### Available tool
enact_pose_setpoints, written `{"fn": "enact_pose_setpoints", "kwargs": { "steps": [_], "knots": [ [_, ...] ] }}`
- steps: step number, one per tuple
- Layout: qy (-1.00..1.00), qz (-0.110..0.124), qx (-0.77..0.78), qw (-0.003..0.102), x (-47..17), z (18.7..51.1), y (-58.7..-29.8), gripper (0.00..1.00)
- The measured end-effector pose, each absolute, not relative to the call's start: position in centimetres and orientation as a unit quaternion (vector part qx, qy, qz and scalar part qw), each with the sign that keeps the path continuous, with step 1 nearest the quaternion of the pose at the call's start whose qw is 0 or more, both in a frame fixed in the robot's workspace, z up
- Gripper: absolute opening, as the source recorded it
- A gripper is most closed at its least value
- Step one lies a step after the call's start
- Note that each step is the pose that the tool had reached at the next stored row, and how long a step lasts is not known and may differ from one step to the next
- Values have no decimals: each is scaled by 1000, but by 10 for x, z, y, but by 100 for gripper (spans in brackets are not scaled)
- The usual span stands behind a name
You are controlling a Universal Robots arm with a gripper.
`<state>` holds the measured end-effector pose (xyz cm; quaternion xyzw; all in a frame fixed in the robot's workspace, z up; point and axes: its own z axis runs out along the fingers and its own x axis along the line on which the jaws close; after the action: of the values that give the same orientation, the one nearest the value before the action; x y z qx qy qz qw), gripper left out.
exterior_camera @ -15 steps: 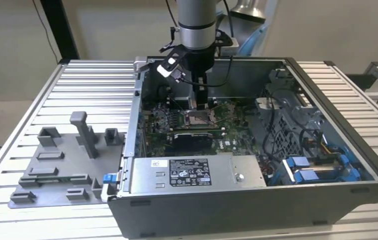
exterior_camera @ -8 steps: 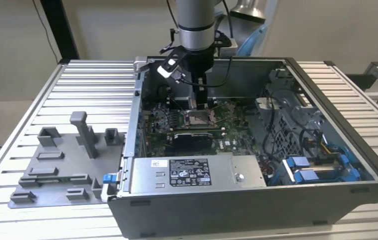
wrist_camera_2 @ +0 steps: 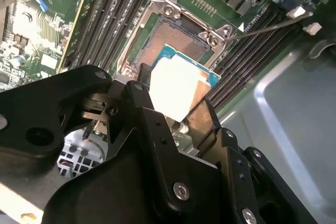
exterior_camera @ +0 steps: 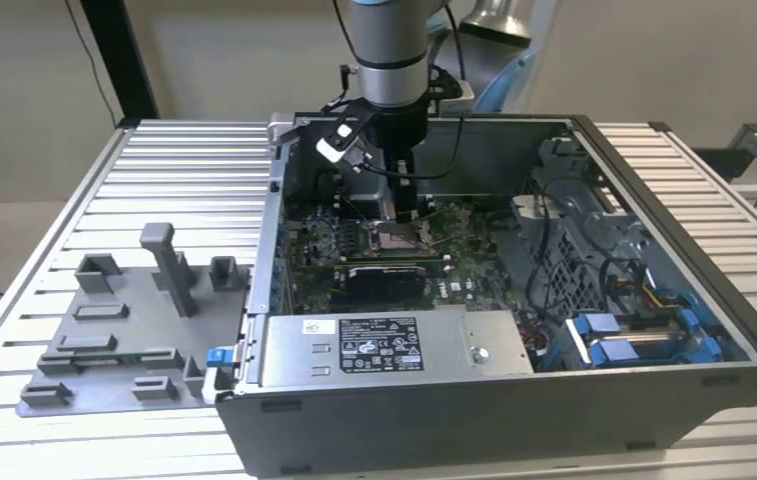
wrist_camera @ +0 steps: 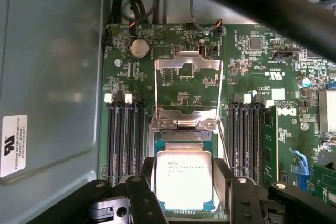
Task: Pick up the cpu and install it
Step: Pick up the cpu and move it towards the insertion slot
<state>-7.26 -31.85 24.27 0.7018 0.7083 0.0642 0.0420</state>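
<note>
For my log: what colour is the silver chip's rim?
Teal, around the flat silver cpu; clearest in the first wrist view.

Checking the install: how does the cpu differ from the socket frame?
The cpu has a solid pale silver top; the socket frame rings a dark centre. The cpu sits between the jaws; the frame is fixed on the board. Both are square.

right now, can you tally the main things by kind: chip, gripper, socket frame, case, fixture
cpu, held in the gripper: 1
gripper: 1
socket frame, open: 1
computer case: 1
grey plastic fixture: 1
total: 5
</note>
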Motion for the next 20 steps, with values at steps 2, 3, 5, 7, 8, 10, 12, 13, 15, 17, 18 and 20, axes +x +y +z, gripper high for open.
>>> {"fn": "enact_pose_setpoints", "kwargs": {
  "steps": [2,3,5,7,8,10,12,13,15,17,18,20],
  "knots": [
    [708,65,702,43,-73,241,-318,0],
    [708,65,702,43,-73,240,-318,0],
    [708,65,702,43,-73,238,-318,0],
    [708,65,702,43,-73,238,-318,0],
    [708,65,702,43,-73,238,-318,0],
    [708,65,702,43,-73,237,-318,0],
    [708,65,702,43,-73,234,-318,0],
    [708,65,702,43,-73,232,-318,0],
    [708,65,702,43,-73,228,-318,0],
    [708,65,702,43,-73,226,-318,0],
    [708,65,702,43,-73,224,-318,0],
    [708,65,702,43,-73,223,-318,0]
  ]
}}
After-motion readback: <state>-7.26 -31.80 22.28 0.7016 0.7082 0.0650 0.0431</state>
